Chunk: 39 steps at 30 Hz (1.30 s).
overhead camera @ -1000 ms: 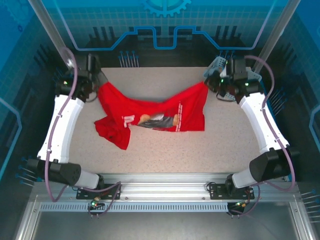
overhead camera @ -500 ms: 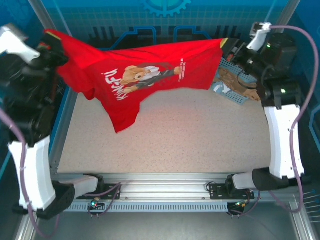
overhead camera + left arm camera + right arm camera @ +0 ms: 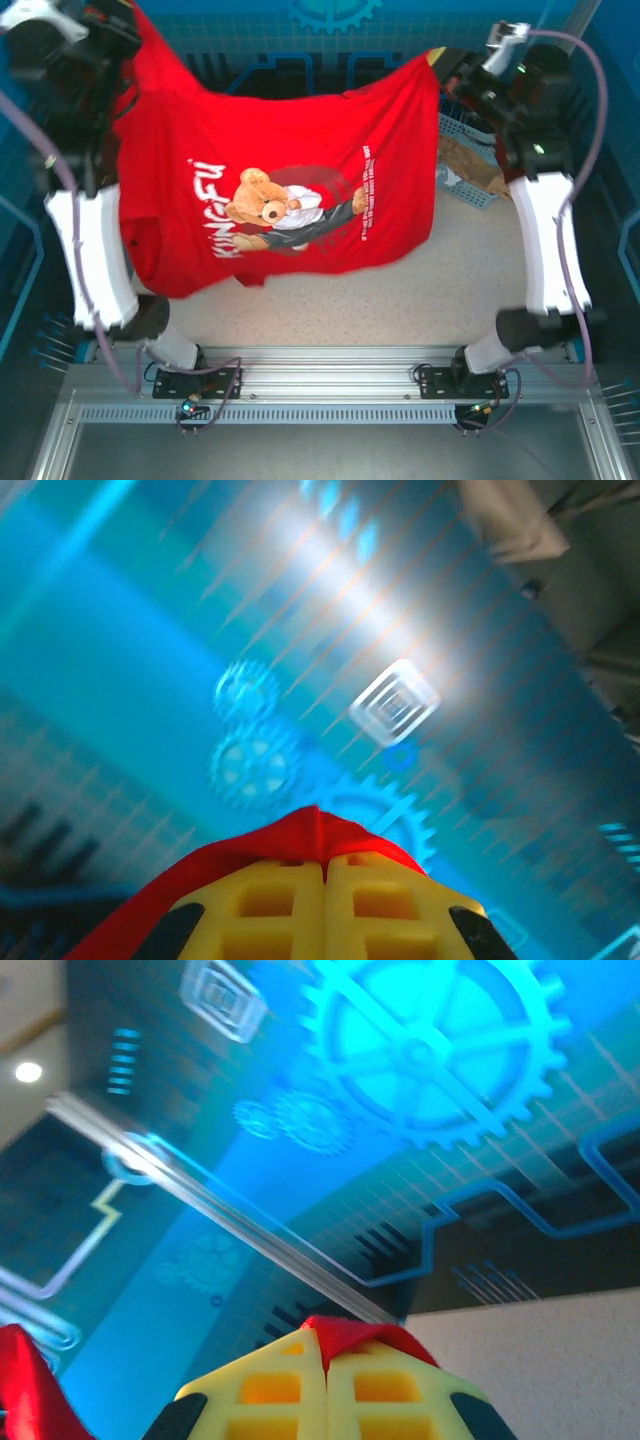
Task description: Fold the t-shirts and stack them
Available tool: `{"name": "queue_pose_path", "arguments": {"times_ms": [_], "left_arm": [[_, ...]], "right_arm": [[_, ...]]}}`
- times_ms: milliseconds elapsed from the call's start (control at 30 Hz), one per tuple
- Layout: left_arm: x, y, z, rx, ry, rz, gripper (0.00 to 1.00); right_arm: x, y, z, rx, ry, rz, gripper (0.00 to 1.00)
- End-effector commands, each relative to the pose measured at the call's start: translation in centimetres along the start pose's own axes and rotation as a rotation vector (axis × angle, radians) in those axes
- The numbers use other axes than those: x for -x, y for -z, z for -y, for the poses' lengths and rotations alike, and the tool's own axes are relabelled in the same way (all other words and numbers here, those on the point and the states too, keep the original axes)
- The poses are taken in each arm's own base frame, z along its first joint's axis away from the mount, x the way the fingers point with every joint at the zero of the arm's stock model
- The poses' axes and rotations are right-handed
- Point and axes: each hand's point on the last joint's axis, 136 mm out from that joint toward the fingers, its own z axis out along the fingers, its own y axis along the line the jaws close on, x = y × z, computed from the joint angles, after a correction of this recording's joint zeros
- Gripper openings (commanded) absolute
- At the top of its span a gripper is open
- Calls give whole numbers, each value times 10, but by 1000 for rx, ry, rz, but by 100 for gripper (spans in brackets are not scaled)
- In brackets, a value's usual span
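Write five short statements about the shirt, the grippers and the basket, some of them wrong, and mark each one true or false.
1. The red t-shirt hangs spread between the left gripper and the right gripper. True.
2. The left gripper is open, clear of the cloth. False: it is shut on red cloth.
3. The right gripper is shut on the shirt. True.
4. The shirt's print shows a cat. False: it shows a teddy bear.
5. The basket sits on the left. False: it sits on the right, by the right arm.
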Motion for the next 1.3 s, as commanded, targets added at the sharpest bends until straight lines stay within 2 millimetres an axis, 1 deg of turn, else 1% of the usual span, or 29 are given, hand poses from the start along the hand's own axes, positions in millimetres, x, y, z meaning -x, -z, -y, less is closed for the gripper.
{"name": "queue_pose_path", "arguments": {"times_ms": [0, 33, 67, 100, 167, 233, 267, 300, 333, 367, 400, 467, 500, 533, 567, 633, 667, 733, 767, 833, 900, 933, 1000, 1067, 1100, 1167, 1200, 1267], "left_arm": [[-42, -65, -47, -13, 194, -194, 0], [-41, -75, -50, -36, 210, -198, 0], [-35, -83, -48, -75, 227, -190, 0], [-26, -87, -42, -120, 238, -172, 0], [0, -81, -21, -221, 235, -108, 0], [28, -62, 4, -315, 220, -42, 0], [42, -48, 18, -359, 213, -7, 0], [55, -33, 32, -405, 208, 25, 0], [65, -20, 45, -444, 204, 50, 0], [73, -4, 59, -479, 206, 70, 0], [81, 14, 75, -522, 193, 92, 0], [91, 45, 99, -580, 165, 117, 0], [94, 58, 107, -588, 153, 123, 0], [94, 68, 112, -587, 145, 121, 0], [92, 77, 113, -573, 143, 108, 0], [79, 86, 106, -526, 143, 64, 0], [68, 88, 94, -476, 151, 36, 0], [40, 90, 54, -337, 192, -12, 0], [20, 96, 28, -266, 223, -38, 0], [-29, 101, -29, -121, 296, -118, 0], [-90, 116, -94, 57, 346, -228, 0], [-117, 126, -119, 128, 368, -276, 0], [-178, 147, -170, 253, 404, -402, 0], [-235, 176, -221, 427, 454, -527, 0], [-265, 191, -242, 489, 484, -595, 0], [-317, 221, -275, 603, 539, -705, 0], [-340, 233, -286, 632, 558, -754, 0], [-375, 258, -303, 714, 562, -832, 0]], "right_arm": [[9, -43, 8, 56, -24, -34, 0], [12, -56, 15, 51, -26, -45, 0], [19, -66, 13, 66, -13, -43, 0], [25, -76, 17, 68, -7, -37, 0], [41, -83, 18, 95, -19, 3, 0], [60, -82, 26, 124, -61, 58, 0], [67, -83, 35, 122, -88, 74, 0], [76, -79, 38, 119, -91, 93, 0], [82, -75, 37, 123, -81, 109, 0], [92, -65, 27, 138, -59, 136, 0], [100, -60, 25, 147, -54, 155, 0], [115, -48, 23, 157, -54, 195, 0], [120, -41, 23, 157, -55, 213, 0], [123, -38, 27, 146, -64, 216, 0], [124, -34, 31, 134, -72, 211, 0], [117, -34, 40, 109, -91, 163, 0], [108, -37, 45, 93, -99, 124, 0], [81, -47, 58, 47, -117, 26, 0], [60, -53, 70, 7, -133, -42, 0], [14, -64, 100, -94, -175, -176, 0], [-44, -71, 143, -208, -230, -316, 0], [-68, -70, 161, -252, -255, -357, 0], [-121, -61, 208, -353, -323, -417, 0], [-161, -44, 250, -454, -377, -448, 0], [-180, -35, 271, -510, -392, -471, 0], [-211, -15, 306, -619, -384, -527, 0], [-225, -5, 321, -678, -373, -561, 0], [-246, 16, 345, -783, -344, -620, 0]]}}
